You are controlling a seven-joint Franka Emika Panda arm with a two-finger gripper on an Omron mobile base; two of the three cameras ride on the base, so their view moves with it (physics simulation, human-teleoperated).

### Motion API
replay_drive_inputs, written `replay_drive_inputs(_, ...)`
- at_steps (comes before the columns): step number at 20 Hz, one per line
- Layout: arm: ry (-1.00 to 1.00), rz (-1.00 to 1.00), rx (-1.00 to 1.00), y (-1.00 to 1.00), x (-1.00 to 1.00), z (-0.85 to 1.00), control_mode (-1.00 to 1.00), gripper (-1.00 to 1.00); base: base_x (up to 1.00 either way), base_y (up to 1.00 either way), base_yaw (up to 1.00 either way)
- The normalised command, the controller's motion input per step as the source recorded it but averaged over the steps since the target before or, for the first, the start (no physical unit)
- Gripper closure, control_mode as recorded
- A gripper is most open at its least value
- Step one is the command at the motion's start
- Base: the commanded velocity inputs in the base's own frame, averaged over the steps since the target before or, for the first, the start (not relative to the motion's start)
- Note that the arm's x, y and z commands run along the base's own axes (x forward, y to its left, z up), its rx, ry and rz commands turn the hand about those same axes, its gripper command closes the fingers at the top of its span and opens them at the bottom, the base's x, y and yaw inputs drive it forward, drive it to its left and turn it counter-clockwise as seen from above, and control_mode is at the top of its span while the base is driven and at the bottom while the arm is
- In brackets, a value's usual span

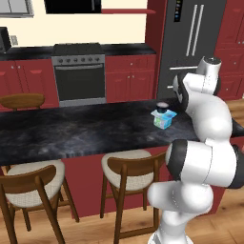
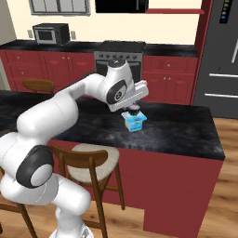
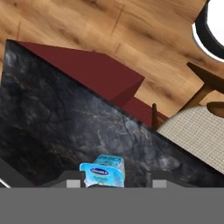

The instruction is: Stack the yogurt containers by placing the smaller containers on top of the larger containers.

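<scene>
Gripper (image 2: pixel 134 109) open, a dark teal cup (image 1: pixel 162 106) resting atop the pale boxy pack (image 1: pixel 163 119) on the bench (image 1: pixel 71 131), smaller over larger.

dark cup (image 1: pixel 162 106) atop boxy pack (image 1: pixel 163 119)

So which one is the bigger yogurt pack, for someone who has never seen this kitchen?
Find the long black marble island counter with wooden stools in front. Near its end toward the fridge sits a pale blue-and-white boxy pack. A small dark round cup sits on top of it; the pack is the wider, square-sided one underneath.
</scene>
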Motion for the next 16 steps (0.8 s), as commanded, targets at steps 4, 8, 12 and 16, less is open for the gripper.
replay_drive_inputs(4,-0.03,-0.30,0.14,0.36,0.03,0.03,-1.00,1.00,0.00,0.00,0.00)
replay_drive_inputs(8,-0.03,-0.29,0.06,0.58,0.13,0.00,-1.00,1.00,0.00,0.00,0.00)
replay_drive_inputs(12,0.00,-0.27,0.01,0.56,0.29,0.00,-1.00,1.00,0.00,0.00,0.00)
replay_drive_inputs(16,0.00,-0.26,0.02,0.50,0.41,0.00,-1.00,1.00,0.00,0.00,0.00)
